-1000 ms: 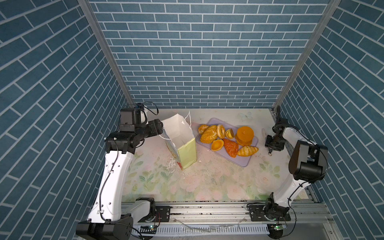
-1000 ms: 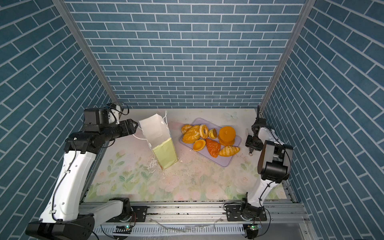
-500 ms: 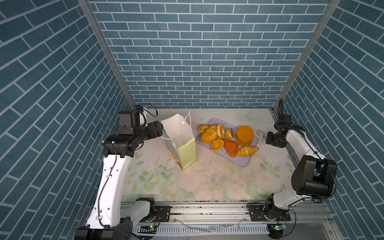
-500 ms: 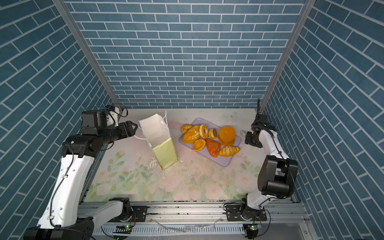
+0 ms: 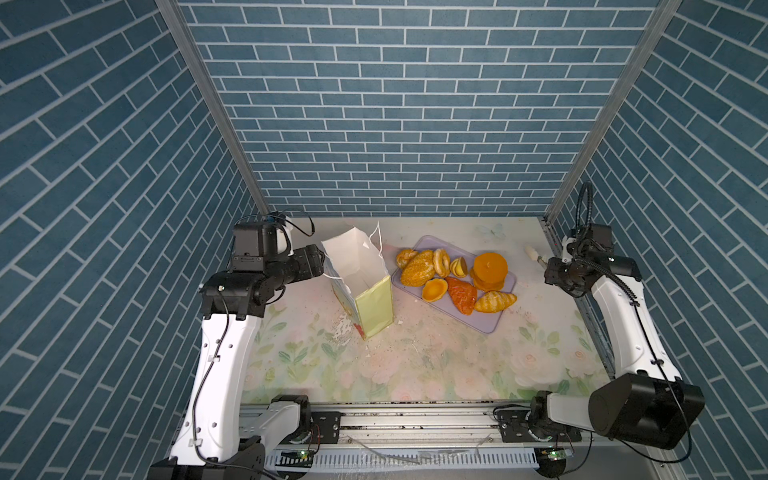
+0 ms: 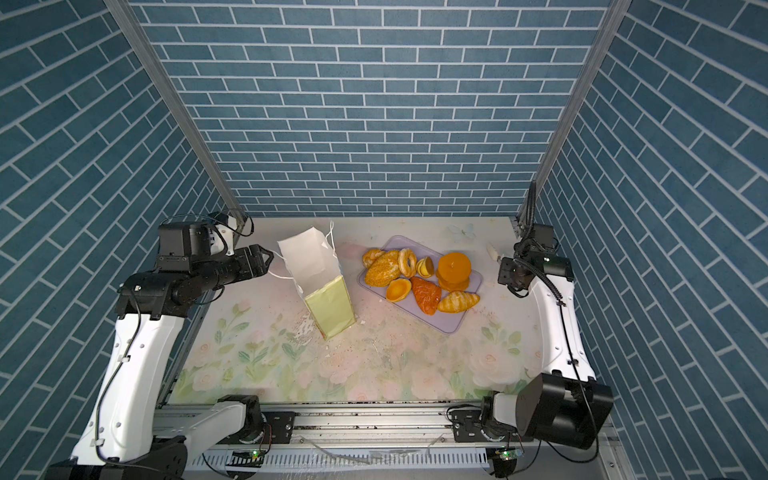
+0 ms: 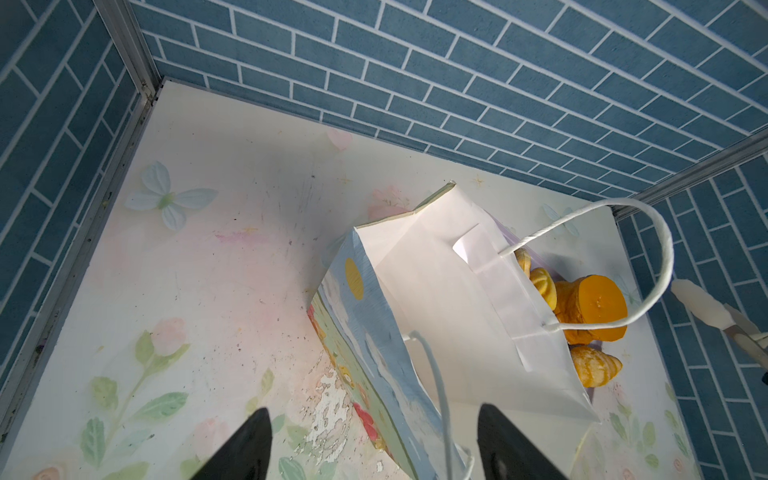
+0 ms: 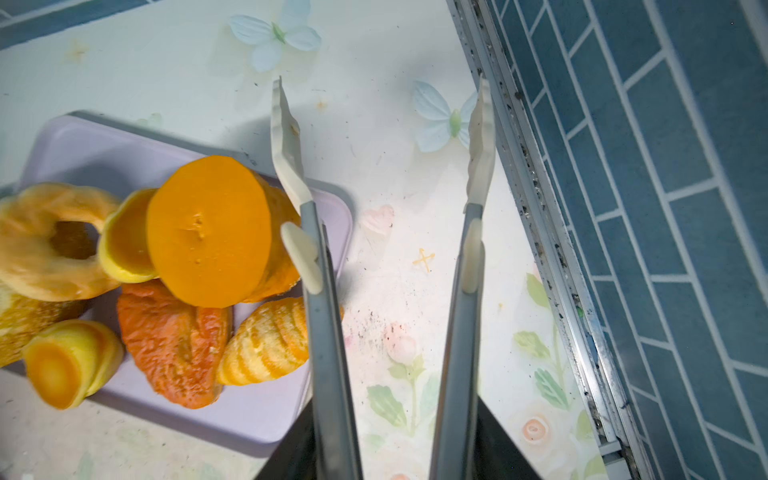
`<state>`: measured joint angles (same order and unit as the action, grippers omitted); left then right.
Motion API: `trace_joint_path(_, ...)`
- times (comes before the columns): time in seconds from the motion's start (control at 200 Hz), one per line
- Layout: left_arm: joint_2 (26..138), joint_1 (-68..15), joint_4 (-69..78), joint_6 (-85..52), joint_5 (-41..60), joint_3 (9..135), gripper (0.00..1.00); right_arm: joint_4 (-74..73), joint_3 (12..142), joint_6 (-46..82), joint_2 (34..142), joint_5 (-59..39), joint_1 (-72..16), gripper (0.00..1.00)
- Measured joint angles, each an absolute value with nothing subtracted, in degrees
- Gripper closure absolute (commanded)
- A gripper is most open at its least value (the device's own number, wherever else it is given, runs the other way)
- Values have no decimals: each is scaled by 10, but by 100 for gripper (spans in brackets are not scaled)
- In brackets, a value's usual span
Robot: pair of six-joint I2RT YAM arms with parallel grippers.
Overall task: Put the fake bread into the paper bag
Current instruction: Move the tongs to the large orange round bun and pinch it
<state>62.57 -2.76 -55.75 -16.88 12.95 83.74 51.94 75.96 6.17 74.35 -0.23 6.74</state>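
The right arm's (image 5: pixel 623 328) elbow has dropped low and outward, leveling the right tool (image 8: pixel 379 95) beside the tray (image 5: pixel 488 326).

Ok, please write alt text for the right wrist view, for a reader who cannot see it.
The right gripper, holding open, empty tongs, hangs over a floral table. Beside it, a lavender tray carries glossy orange fake bread: pancakes, bagel, croissants, tart shells.
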Motion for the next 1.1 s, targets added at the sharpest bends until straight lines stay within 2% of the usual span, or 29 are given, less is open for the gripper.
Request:
trace_joint_path(0.35,623,-28,-563,-172,131,836,21,594,809,55,743,-83,5,49)
trace_joint_path(0.525,608,-28,-563,-176,131,826,21,603,797,53,768,-118,-7,45)
trace_joint_path(0.87,598,-28,-558,-186,131,812,22,604,777,50,816,-116,-45,43)
trace_joint_path(1.1,594,-28,-555,-187,131,801,22,588,777,51,849,-81,-77,44)
